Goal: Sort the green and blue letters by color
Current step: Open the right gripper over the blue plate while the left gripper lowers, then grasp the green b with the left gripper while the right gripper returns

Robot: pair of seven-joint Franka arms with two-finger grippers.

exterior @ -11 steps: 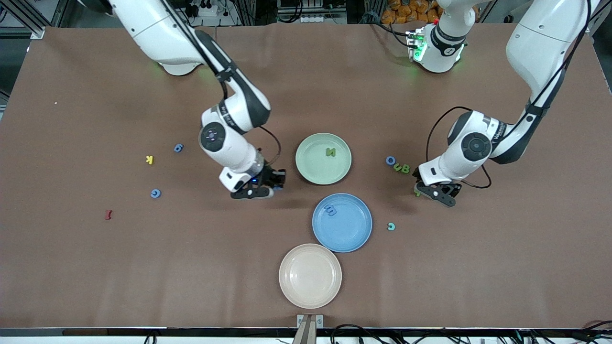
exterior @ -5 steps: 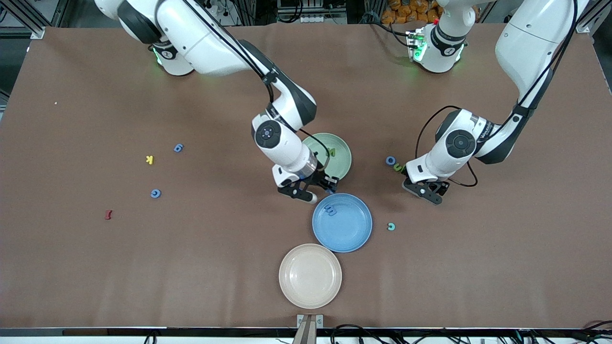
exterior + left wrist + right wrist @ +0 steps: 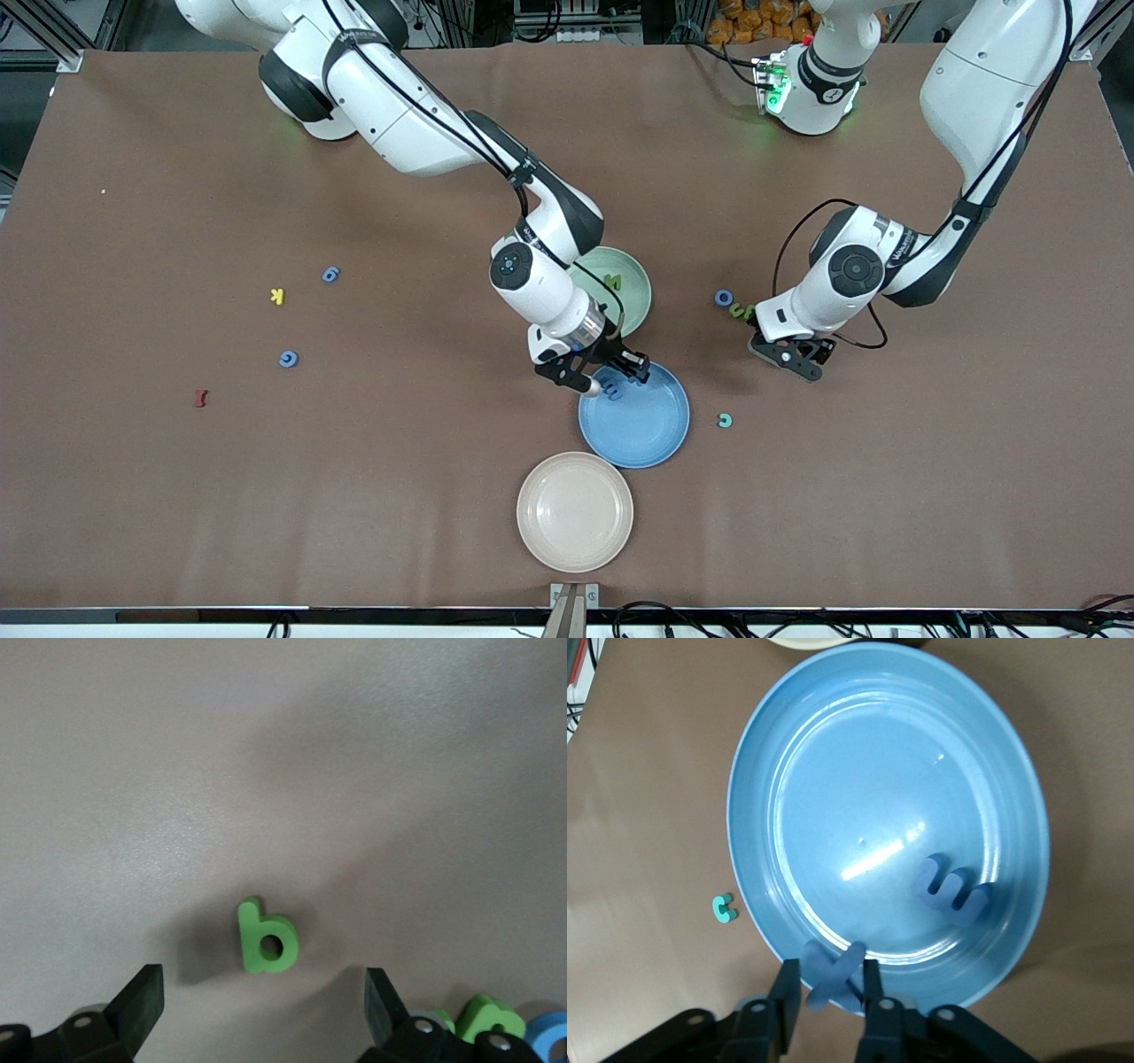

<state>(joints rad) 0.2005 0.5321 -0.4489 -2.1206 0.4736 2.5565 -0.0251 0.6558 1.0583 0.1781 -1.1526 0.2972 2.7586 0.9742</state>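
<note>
Green letter piece "b" on the table; no printed text readable.

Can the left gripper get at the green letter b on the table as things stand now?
Probably yes. The left gripper hangs open right over the green letter b, which lies flat and alone on the bare table, apart from the other letters, with nothing between.

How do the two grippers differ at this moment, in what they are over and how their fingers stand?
The right gripper is over the rim of the blue plate, its fingers close around a blue letter; the left gripper is over bare table and holds nothing. The right gripper's fingers stand narrow; the left gripper's stand wide open on both sides of a green letter. Both point down at a letter.
</note>
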